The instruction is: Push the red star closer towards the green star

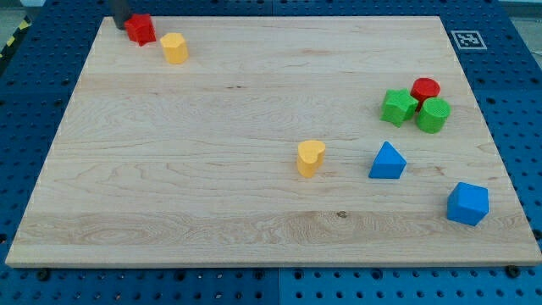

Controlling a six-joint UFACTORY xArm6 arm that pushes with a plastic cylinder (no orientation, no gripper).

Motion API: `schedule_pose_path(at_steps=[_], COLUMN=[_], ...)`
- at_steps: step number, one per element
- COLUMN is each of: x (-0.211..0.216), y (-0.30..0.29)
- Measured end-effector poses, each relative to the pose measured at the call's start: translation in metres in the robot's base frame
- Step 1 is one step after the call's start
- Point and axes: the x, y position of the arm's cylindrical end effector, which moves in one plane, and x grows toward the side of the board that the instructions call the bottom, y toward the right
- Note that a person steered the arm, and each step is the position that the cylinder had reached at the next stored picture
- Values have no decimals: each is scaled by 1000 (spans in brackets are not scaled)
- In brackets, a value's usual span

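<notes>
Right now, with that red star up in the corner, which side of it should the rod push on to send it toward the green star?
Push on the red star's upper-left face, the side away from the green star, which lies far toward the view's lower right. My tip already sits at that side. Aim slightly low, since the yellow block stands just right of the star.

The view's top cuts off my rod (119, 10), its tip visible beside the red star
</notes>
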Motion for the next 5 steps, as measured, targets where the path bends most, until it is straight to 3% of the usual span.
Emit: schedule_pose_path(at_steps=[5], x=[26], y=[26])
